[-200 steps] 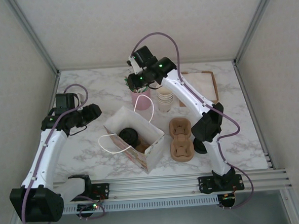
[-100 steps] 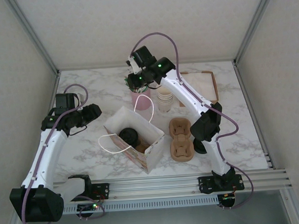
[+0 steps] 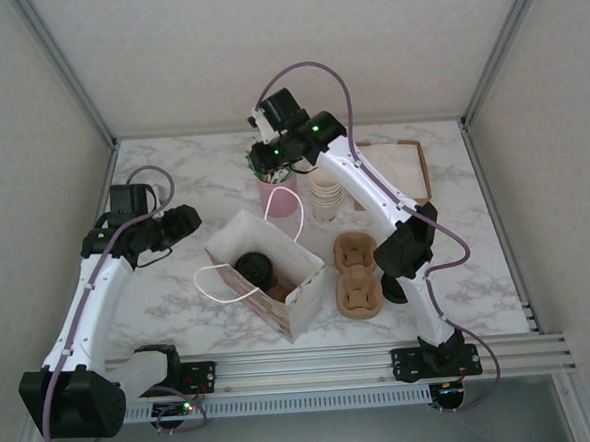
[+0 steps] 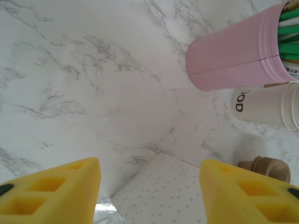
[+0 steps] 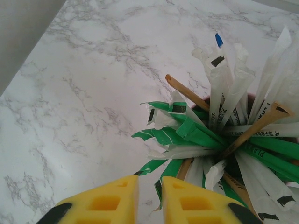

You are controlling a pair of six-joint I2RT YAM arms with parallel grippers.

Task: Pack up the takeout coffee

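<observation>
Inside the white paper bag (image 3: 298, 306) at the middle of the bench (image 3: 478, 270), the takeout coffee (image 3: 253, 269) is sitting upright, its black lid showing through the bag's open top. The bag's two loop handles are drooping outward, one to the left and one toward the back.

Behind the bag a pink cup (image 3: 276, 194) is standing, bristling with wrapped sticks and wooden stirrers (image 5: 224, 135). Just to its right a stack of cream paper cups (image 3: 325, 194) is standing, and beyond that a brown tray (image 3: 404, 164) is lying flat. A cardboard cup carrier (image 3: 356, 275) is lying just right of the bag.

The right claw (image 3: 269, 164) is hovering over the pink cup. From its wrist, the right claw (image 5: 150, 186) is showing its yellow fingers (image 5: 105, 203) drawn nearly together, leaving a narrow slit. The end of a green packet (image 5: 158, 186) is showing at that slit; I cannot tell whether it is being pinched.

The left claw (image 3: 187, 224) is hanging left of the bag, apart from it. From its wrist, the left claw (image 4: 149, 186) is holding its fingers (image 4: 60, 189) wide apart with nothing between them, looking down on bare marble, a corner of the bag, and the pink cup beyond.
</observation>
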